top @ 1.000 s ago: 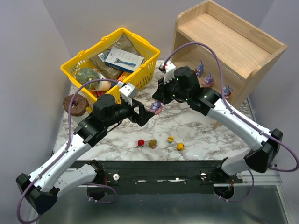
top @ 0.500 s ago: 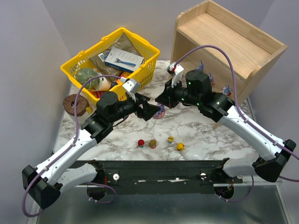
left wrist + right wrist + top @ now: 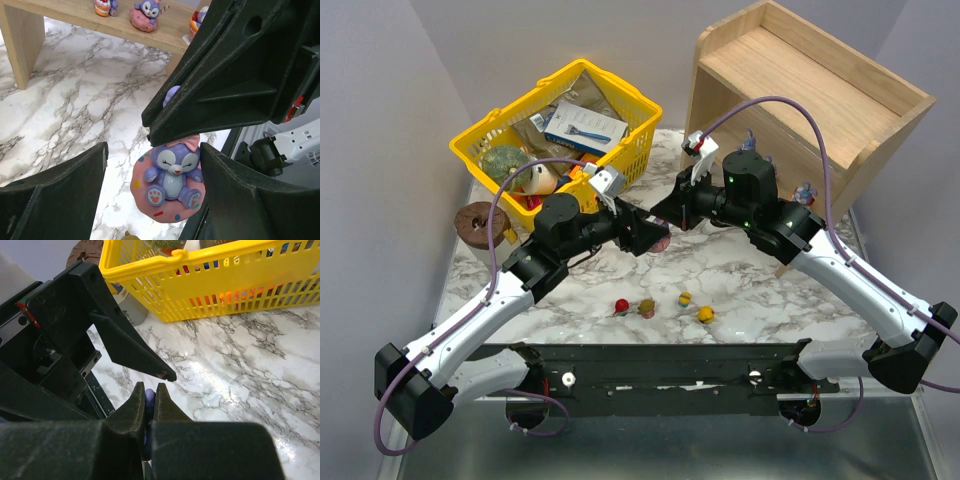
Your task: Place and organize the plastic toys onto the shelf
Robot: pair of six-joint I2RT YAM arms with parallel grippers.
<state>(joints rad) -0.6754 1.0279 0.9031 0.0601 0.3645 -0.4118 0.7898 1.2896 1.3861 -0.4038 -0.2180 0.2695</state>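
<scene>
A purple long-eared toy on a pink ring (image 3: 172,182) hangs between my two grippers above the marble table (image 3: 660,241). My right gripper (image 3: 148,387) is shut on its ear (image 3: 149,401) from above. My left gripper (image 3: 152,150) is open around the toy, with a gap on its left side. Three more purple toys (image 3: 145,12) stand on the lower tier of the wooden shelf (image 3: 820,80). A red toy (image 3: 621,305), an olive-brown one (image 3: 646,308) and two yellow ones (image 3: 705,315) lie near the front edge.
A yellow basket (image 3: 490,130) of groceries stands at the back left and fills the top of the right wrist view (image 3: 210,270). A brown round object (image 3: 480,222) lies left of it. The shelf's side panel (image 3: 17,55) stands on the marble.
Both grippers have moved a little right and toward the shelf, keeping the purple toy between them. The small round toys have not moved.
</scene>
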